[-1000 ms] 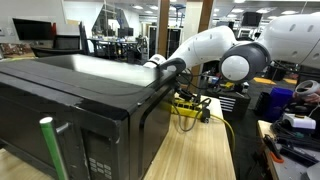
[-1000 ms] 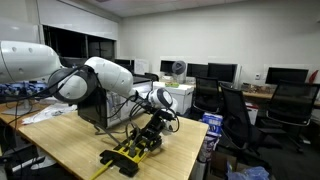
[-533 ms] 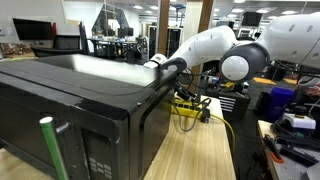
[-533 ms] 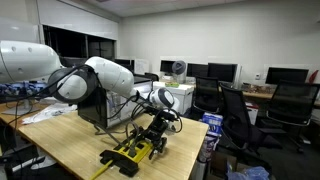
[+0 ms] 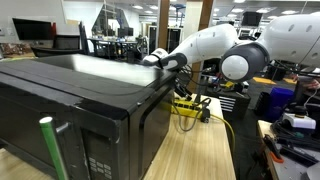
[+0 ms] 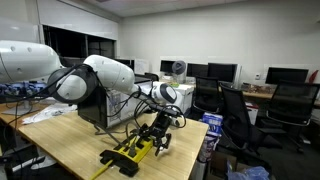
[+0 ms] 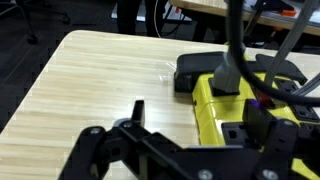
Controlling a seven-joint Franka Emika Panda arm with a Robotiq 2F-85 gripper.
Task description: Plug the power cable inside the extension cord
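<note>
The extension cord (image 7: 215,105) is a bright yellow strip with dark sockets, lying on the light wooden table (image 7: 90,90). A dark plug (image 7: 228,76) of the power cable (image 7: 234,25) stands in the strip near its far end, and the cable rises straight up from it. My gripper (image 7: 198,114) hangs just above the strip, open, one finger over it, the other over the bare table beside it, and nothing between them. In both exterior views the yellow strip (image 6: 136,151) (image 5: 186,109) lies beside the black appliance. My gripper (image 6: 160,128) is over the strip's far part.
A large black microwave-like appliance (image 5: 80,100) fills the table next to the strip. A green-topped rod (image 5: 47,140) stands in front of it. Office chairs (image 6: 235,115) and desks with monitors (image 6: 285,76) lie beyond the table edge.
The jaws have opened from about half open to wide. The arm's wrist has shifted a little over the table, without rising. The plug stays in the strip.
</note>
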